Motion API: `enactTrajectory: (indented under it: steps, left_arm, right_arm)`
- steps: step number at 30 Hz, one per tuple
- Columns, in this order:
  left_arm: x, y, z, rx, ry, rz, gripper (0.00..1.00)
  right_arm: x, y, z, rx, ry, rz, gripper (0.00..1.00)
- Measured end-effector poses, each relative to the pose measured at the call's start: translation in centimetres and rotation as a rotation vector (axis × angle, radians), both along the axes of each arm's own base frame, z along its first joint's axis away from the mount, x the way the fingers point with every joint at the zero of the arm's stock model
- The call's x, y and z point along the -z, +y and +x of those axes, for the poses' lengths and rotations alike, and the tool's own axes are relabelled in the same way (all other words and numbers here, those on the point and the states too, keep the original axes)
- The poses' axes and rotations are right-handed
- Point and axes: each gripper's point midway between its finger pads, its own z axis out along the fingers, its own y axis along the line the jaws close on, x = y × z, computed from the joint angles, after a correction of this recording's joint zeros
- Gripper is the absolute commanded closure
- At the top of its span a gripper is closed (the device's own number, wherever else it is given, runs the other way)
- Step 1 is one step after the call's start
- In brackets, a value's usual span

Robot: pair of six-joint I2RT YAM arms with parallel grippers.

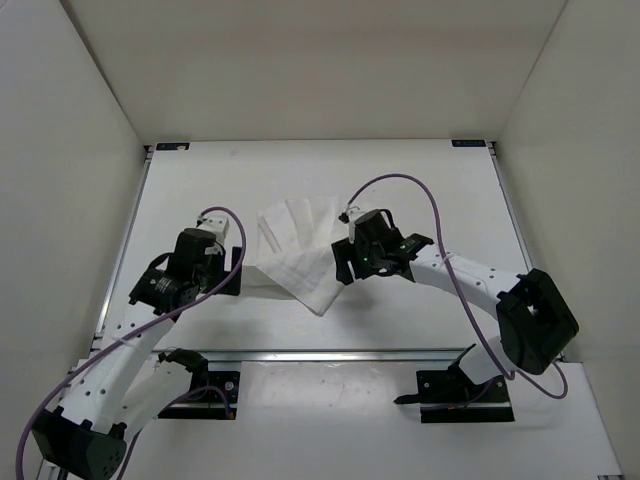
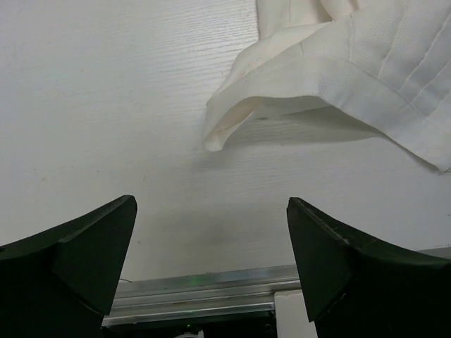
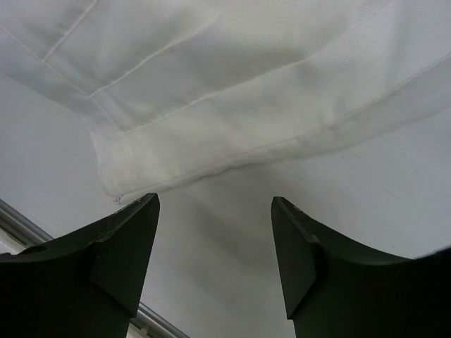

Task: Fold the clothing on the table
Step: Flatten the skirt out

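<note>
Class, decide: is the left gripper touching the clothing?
Apart. The left wrist view shows bare table between the open left gripper and the clothing.

No lettering, label, brand mark, number or sign can be read in any of the views. The clothing (image 1: 300, 255) and the worktop (image 1: 420, 185) show plain white surfaces with nothing legible on them.

Clothing (image 1: 300, 250) lying on the table (image 1: 420, 180), between left gripper (image 1: 238, 270) and right gripper (image 1: 343, 265), just ahead of each gripper's fingertips.
</note>
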Motion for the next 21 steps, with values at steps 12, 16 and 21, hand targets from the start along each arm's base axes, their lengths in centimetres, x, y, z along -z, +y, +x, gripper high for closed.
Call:
enactTrajectory:
  steps: [12, 16, 21]
  left_arm:
    - [-0.2, 2.4, 1.4, -0.178, 0.008, -0.060, 0.26]
    - [-0.9, 0.3, 2.7, -0.211, -0.037, -0.226, 0.17]
    - [2.9, -1.8, 2.4, -0.259, 0.001, -0.420, 0.16]
  right_arm:
    - [2.7, -1.3, -3.4, 0.189, 0.137, 0.083, 0.35]
    - [3.1, -1.2, -4.2, 0.286, 0.187, 0.144, 0.36]
    - [2.5, 0.5, -4.5, 0.356, 0.208, 0.220, 0.35]
